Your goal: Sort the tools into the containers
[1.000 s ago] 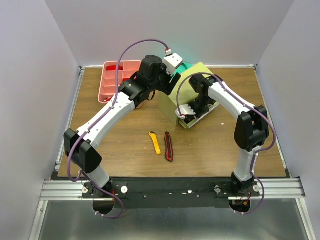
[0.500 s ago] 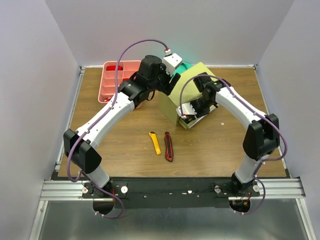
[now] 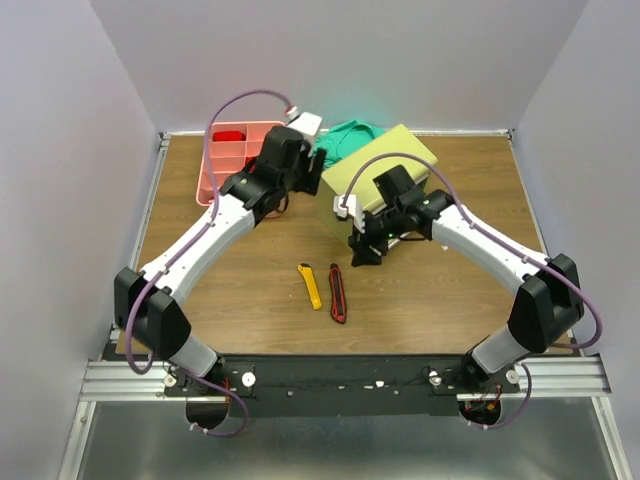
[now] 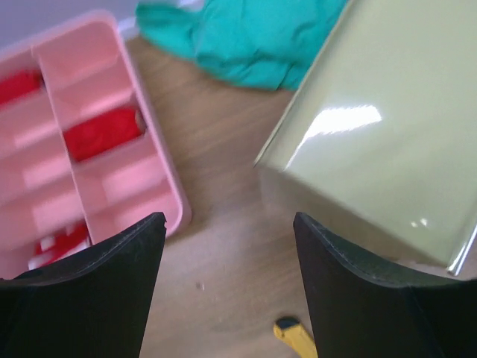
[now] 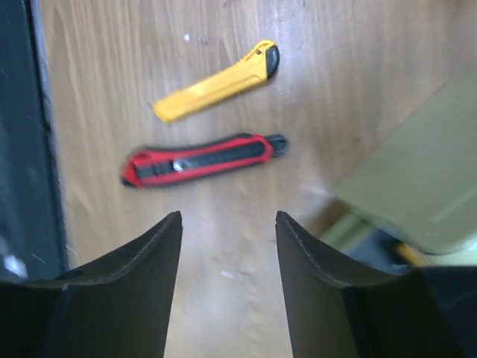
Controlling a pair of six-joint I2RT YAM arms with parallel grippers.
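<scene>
Pink tray (image 4: 160, 175) left, green cloth (image 4: 246, 41) top, olive chest (image 4: 380, 127) right, spread fingers (image 4: 97, 291) below

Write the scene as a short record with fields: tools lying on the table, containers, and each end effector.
tools on table: yellow knife and red-black knife, side by side, not touching
containers: chest; tray, red items in some compartments
cloth: behind the chest
left end effector: open, empty, over the gap between tray and chest
right end effector: open, empty, facing both knives
</scene>
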